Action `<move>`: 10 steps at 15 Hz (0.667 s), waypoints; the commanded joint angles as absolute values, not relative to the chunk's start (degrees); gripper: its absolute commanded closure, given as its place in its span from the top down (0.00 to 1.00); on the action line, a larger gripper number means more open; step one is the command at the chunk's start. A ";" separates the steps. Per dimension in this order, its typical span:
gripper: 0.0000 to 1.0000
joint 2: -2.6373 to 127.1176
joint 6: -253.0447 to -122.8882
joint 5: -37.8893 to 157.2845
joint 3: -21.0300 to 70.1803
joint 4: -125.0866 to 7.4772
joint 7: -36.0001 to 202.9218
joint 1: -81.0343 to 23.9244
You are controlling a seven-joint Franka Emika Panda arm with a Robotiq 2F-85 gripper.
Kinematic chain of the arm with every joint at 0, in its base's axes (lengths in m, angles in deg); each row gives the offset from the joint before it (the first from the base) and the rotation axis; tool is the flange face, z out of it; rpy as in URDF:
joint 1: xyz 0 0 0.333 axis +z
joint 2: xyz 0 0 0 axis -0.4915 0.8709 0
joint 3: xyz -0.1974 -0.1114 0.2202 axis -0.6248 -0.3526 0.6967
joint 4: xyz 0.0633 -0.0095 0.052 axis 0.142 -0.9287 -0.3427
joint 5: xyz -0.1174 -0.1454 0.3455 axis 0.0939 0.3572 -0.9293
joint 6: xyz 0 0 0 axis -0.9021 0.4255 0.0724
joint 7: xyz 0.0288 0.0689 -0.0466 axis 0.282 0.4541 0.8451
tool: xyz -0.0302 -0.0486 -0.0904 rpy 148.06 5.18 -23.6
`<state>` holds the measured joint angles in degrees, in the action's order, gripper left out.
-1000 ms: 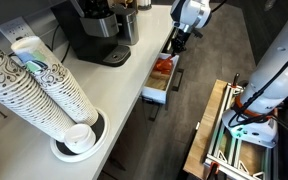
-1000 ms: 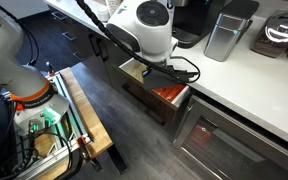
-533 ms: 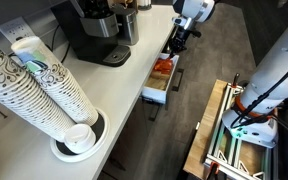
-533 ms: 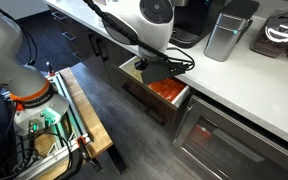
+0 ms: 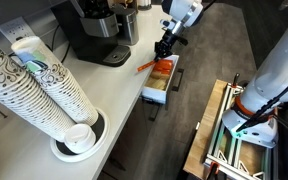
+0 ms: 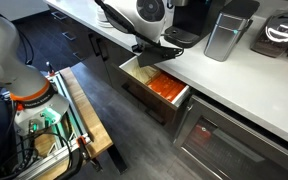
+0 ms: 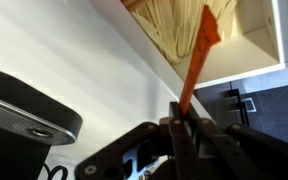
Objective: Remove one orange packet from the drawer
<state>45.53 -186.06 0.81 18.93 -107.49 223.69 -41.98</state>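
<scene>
My gripper (image 5: 163, 49) is shut on one orange packet (image 5: 146, 66) and holds it by one end above the counter edge, beside the open drawer (image 5: 154, 95). In the wrist view the slim orange packet (image 7: 197, 58) sticks out from between the fingers (image 7: 181, 124) towards the drawer (image 7: 246, 62), where pale yellow packets (image 7: 175, 27) lie. In an exterior view the gripper (image 6: 150, 44) hangs over the back of the drawer (image 6: 134, 77), which holds many more orange packets (image 6: 168, 89). The drawer's black bar handle (image 5: 175, 78) shows on its dark front.
A coffee machine (image 5: 95, 30) and a steel canister (image 5: 128, 24) stand on the white counter (image 5: 114, 85). Stacks of paper cups (image 5: 39, 85) lean at the near end. A wooden frame with the robot base (image 5: 239, 125) stands on the floor beside the drawer.
My gripper has risen out of the drawer and shifted towards the counter, lifting one orange packet clear of the others.
</scene>
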 commanded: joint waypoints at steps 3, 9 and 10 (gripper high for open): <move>0.09 48.70 -194.82 -13.95 22.18 -106.29 226.45 -37.21; 0.36 52.81 -200.35 -20.95 24.45 -103.94 224.73 -34.83; 0.38 53.22 -200.49 -21.57 24.50 -103.63 224.41 -34.75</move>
<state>50.89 -198.71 -18.78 24.30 -105.25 224.81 -35.38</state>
